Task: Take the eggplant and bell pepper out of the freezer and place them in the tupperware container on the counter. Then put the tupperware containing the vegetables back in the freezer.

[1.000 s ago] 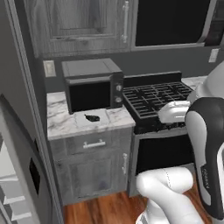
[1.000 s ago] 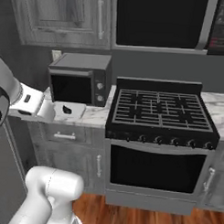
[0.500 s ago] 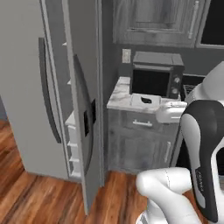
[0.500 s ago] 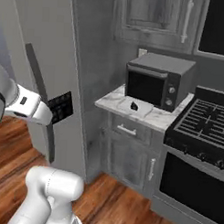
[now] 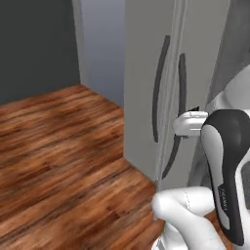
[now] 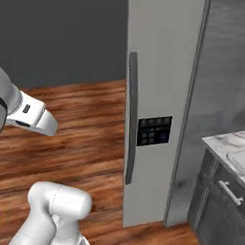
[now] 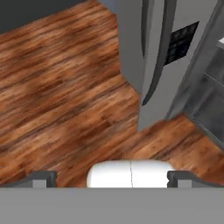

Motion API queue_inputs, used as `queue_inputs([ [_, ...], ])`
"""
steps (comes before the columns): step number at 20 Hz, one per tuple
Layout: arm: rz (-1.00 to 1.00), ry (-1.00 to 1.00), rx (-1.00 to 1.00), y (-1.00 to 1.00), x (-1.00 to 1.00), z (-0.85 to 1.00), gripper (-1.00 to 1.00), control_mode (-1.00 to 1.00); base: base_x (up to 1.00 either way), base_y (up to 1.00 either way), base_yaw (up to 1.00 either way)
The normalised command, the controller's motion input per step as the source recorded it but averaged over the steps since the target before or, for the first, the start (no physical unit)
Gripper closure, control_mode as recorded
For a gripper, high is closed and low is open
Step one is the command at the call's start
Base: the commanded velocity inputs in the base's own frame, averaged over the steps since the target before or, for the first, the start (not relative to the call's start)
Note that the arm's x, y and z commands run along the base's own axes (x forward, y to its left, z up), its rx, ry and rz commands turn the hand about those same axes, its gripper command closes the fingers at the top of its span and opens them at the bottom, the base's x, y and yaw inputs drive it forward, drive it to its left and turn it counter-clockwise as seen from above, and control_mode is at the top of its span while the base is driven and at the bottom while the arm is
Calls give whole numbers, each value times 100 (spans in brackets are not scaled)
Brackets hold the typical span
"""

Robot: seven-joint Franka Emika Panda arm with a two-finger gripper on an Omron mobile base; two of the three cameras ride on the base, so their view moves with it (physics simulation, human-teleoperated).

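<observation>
Freezer (image 6: 164, 71) upright on wood floor (image 5: 53, 146), right door open, long dark handles (image 5: 159, 88) facing the base; beyond and above the gripper (image 7: 111, 177) in the hand view, well apart. Jaws spread wide, empty. Counter (image 6: 228, 145) edge just right of freezer.

freezer (image 6: 163, 96) standing on floor (image 6: 79, 123), counter (image 6: 228, 145) just beside its right

Freezer (image 6: 163, 86) top beyond frame edge
</observation>
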Motion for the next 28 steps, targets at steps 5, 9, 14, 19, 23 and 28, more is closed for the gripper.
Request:
queue_inputs([
  [5,0,0,0,0,0,0,-100,100,-40,18,100],
  [9,0,0,0,0,0,0,-100,100,-53,49,82],
  [14,0,0,0,0,0,0,-100,100,1,26,15],
  [19,0,0,0,0,0,0,-100,100,5,0,0],
  [23,0,0,0,0,0,0,-100,100,89,48,-8],
  [28,0,0,0,0,0,0,-100,100,100,60,-33],
])
